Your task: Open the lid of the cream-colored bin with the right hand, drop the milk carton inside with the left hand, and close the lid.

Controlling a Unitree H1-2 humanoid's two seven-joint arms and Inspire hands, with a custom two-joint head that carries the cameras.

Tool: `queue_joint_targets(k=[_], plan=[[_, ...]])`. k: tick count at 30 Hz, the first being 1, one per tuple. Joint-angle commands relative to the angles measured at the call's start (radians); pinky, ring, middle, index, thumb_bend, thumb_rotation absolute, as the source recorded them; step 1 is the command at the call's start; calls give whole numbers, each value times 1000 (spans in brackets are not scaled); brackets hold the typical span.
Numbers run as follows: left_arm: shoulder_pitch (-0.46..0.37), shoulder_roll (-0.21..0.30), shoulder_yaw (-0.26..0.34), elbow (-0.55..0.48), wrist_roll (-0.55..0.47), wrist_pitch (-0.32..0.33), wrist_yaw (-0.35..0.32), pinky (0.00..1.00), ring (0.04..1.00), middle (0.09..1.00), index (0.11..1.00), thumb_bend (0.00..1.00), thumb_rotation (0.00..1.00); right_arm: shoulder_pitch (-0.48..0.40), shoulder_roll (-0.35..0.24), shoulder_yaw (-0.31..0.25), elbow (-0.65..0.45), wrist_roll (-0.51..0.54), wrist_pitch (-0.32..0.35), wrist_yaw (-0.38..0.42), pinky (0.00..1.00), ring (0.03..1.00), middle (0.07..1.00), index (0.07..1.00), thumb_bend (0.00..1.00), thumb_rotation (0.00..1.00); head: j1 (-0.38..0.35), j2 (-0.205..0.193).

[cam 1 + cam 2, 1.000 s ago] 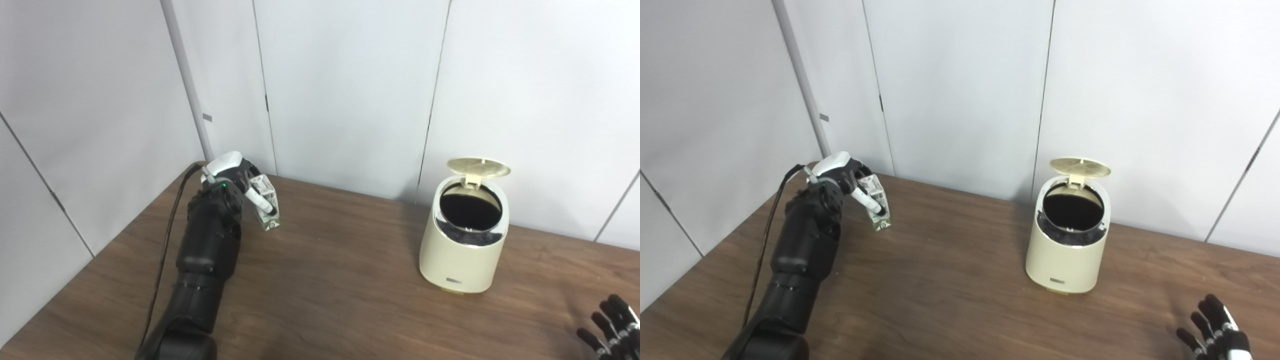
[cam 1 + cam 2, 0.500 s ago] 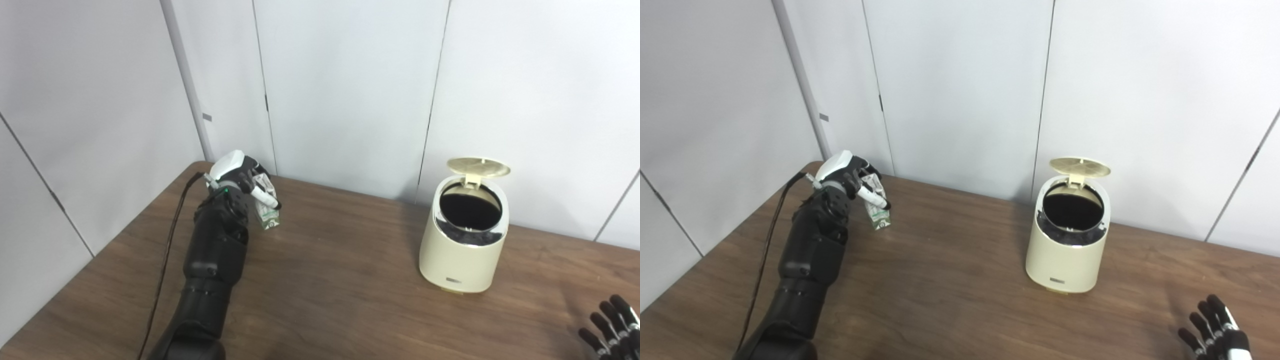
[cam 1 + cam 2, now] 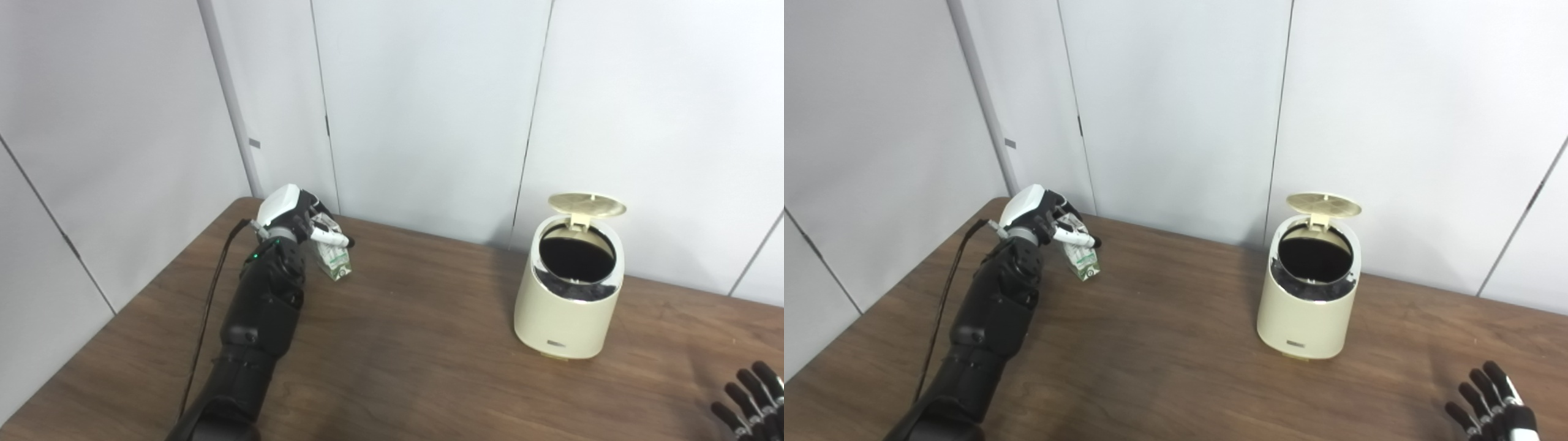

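Lifting off the bench [image 3: 392,343], the milk carton [image 3: 334,260] now tilts in the left hand [image 3: 294,215], which is clamped on it. Next it can go to the bin [image 3: 569,306], whose lid [image 3: 586,204] is up. The right hand [image 3: 1494,410] waits with fingers apart.

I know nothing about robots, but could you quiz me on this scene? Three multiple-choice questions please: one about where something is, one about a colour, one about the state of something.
1. Where is the milk carton?
A. Inside the bin
B. In the left robot hand, at the table's far left
C. Lying beside the right robot hand

2. What colour is the body of the bin?
A. Cream
B. Bright red
C. Dark blue

3. What state is the bin's lid in?
A. Shut flat on the bin
C. Lying on the table
B. Flipped up, the dark opening showing

Answers:
1. B: the left robot hand's fingers wrap the carton, well to the left of the bin.
2. A: its outer wall is pale cream against the brown table.
3. B: the lid stands up at the bin's back rim, leaving the opening uncovered.
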Motion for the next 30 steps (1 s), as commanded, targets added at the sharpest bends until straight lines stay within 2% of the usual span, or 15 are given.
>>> queue_joint_targets(k=[1,5,6,8,10,16,24,30], plan=[[-27,43,-5,-39,-8,-2,43,420,431,505,478,503,0,-23,-12,-3,-31,11,-8,10,869,938,945,931,550,923,-1,2],[-13,39,-7,-52,-25,-2,80,403,419,507,480,502,0,-23,-13,-5,-29,23,-10,15,888,944,952,937,538,924,-3,3],[-8,40,-7,-61,-34,-2,81,408,422,510,477,502,0,-24,-13,-5,-27,24,-12,15,882,941,949,937,538,929,-6,4],[-3,37,1,-81,-34,-2,73,347,428,501,475,481,0,-25,-12,-4,-23,21,-16,13,871,937,946,934,541,927,-6,4],[1,33,6,-106,-28,-2,64,347,441,498,465,478,0,-27,-11,-4,-20,17,-18,11,848,926,936,925,557,921,-6,4],[24,43,-10,-198,-72,-3,75,346,443,494,463,477,0,-30,-11,-3,-12,18,-18,12,857,933,943,934,580,922,-15,4],[61,46,-64,-365,-106,-15,105,371,447,494,479,479,0,-31,7,-4,-2,16,-16,-2,907,947,951,937,549,908,-54,5],[95,-4,-91,-505,-121,-38,152,383,436,499,455,478,0,-42,5,-1,42,9,-54,9,922,957,961,957,504,937,-117,9]])
